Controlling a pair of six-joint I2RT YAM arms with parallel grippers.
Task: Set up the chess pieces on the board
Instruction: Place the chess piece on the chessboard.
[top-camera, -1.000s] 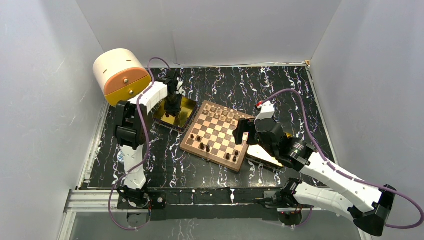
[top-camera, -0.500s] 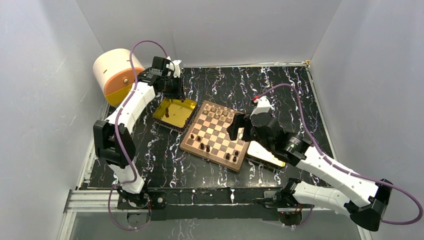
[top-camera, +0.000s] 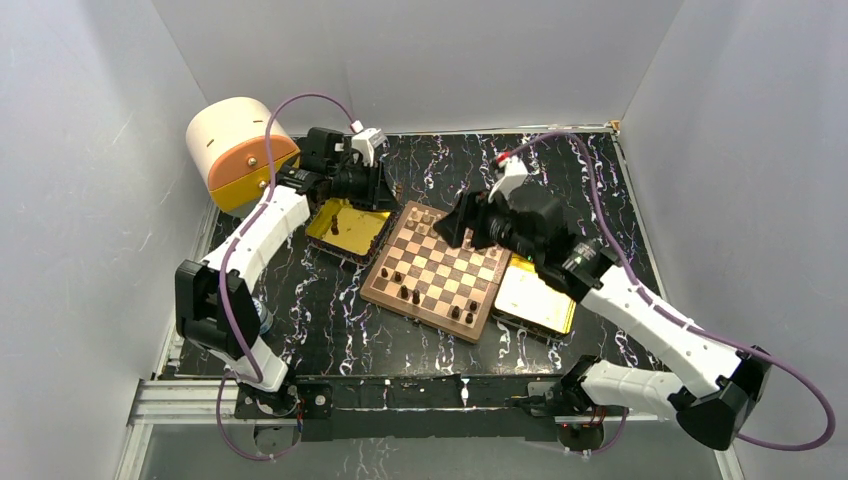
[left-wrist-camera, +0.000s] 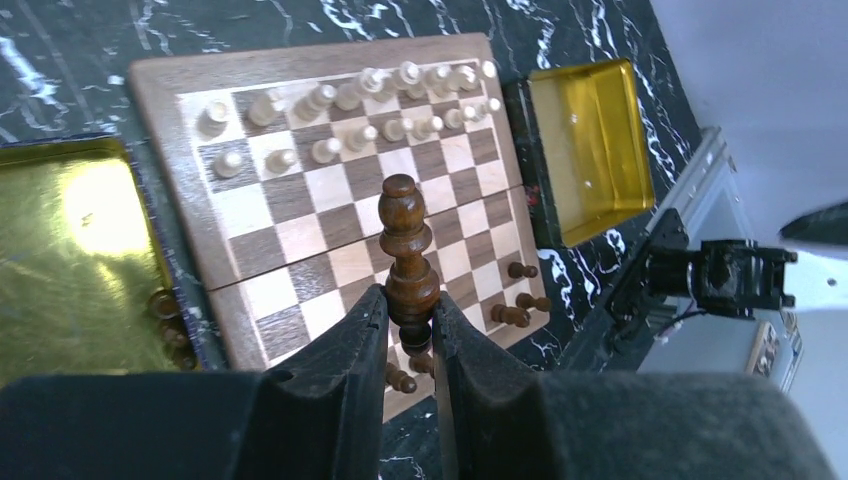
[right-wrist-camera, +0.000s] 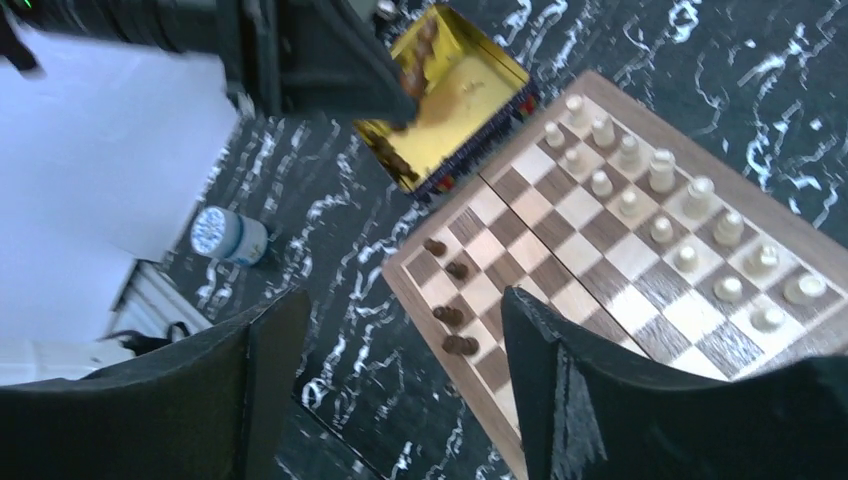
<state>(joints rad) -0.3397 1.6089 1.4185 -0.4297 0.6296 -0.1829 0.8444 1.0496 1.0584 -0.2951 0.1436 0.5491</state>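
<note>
Step in hand: we're mid-carry, bringing one dark piece to the board.
Near side of the board (top-camera: 432, 272): our dark pieces (top-camera: 462, 314) stand here only in part, in separate groups toward both ends, with many near-rank squares bare.
Right tool (right-wrist-camera: 400, 370): fingers apart, nothing between them, hanging over the board's right side.
Right tray (top-camera: 535, 298): gold, touching the board's right edge; looks bare from above.
Far side of the board: the light pieces (left-wrist-camera: 385, 105) fill two ranks; that side reads as done.
Left tool (left-wrist-camera: 408, 330): clamped on the dark piece (left-wrist-camera: 405, 255) by its base, upright, above the far-left corner of the board.
Left tray (top-camera: 348, 225): gold, beside the board's left edge, a few dark pieces inside.
Next move calls for: bringing our two tools together, so the right one can take the piece from the left.
</note>
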